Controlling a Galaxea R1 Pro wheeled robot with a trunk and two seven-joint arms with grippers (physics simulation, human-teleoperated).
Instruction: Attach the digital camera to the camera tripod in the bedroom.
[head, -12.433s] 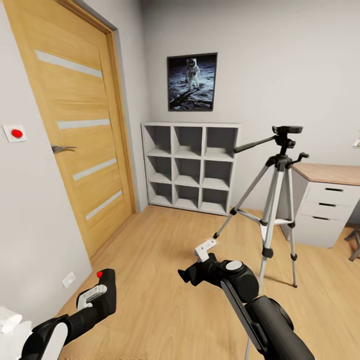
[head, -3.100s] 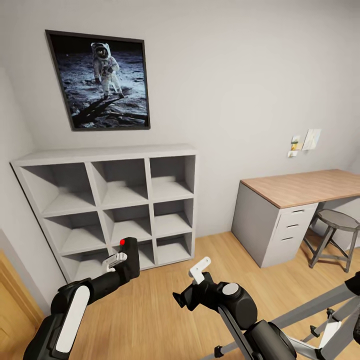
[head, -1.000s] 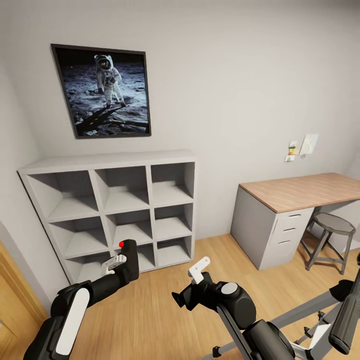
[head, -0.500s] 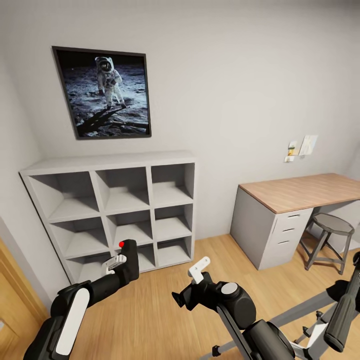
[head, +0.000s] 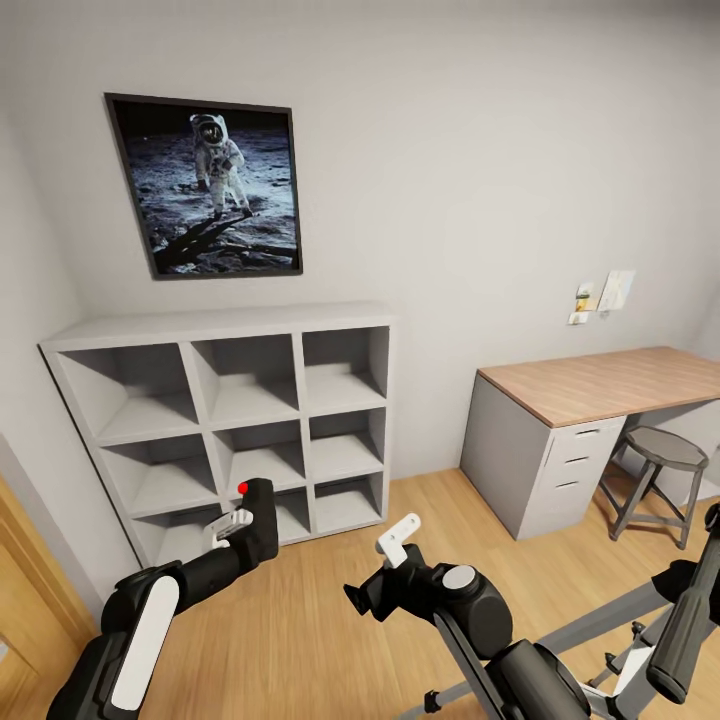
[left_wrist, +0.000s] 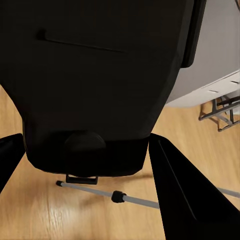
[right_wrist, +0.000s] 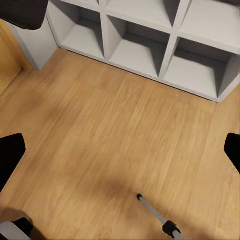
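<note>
Left arm low, forearm raised forward, left gripper (head: 250, 522) clamped on camera (head: 260, 518), held upright, red button on top. Left wrist view: fingers (left_wrist: 186, 196) flank black camera body. Right arm bent at centre, right gripper (head: 385, 565) empty, fingers spread wide.

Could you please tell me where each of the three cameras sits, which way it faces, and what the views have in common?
Head view: from the robot's head, forward and down toward white cube shelves; both arms show, the left gripper holding the small black digital camera.
Left wrist view: on the left arm, along its fingers; the camera's black body is close up.
Right wrist view: on the right arm, down at the light wood floor; black fingertips at the edges.
Shared: a silver tripod leg, the floor.
</note>
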